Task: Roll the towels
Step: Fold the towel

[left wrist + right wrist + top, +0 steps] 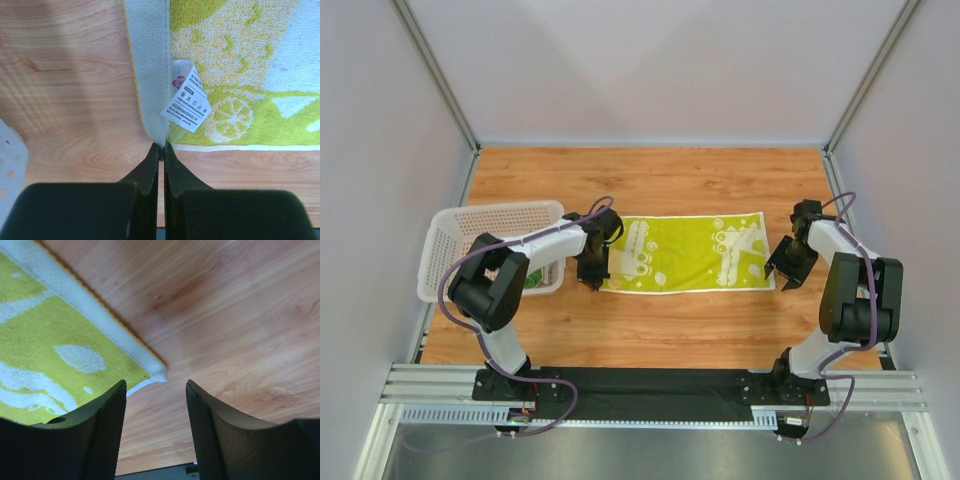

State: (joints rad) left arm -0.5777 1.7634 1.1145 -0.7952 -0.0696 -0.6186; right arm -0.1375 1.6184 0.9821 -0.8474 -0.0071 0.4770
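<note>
White mesh plastic basket point(488, 214) stands upright at the left side of the wooden table point(650, 175); its walls are perforated and its rim is solid (one blurred corner of it shows at the left edge of the left wrist view); table surface is light-brown wood grain; pale grey panels point(650, 60) enclose three sides; aluminium rails point(430, 385) and a black plate point(650, 383) run along the near edge.

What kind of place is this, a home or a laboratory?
Probably a laboratory robot cell: a wood-grain table walled by plain white panels, two robot arms bolted to a rail at its near edge. The lime-yellow towel and white mesh basket look like test props.
</note>
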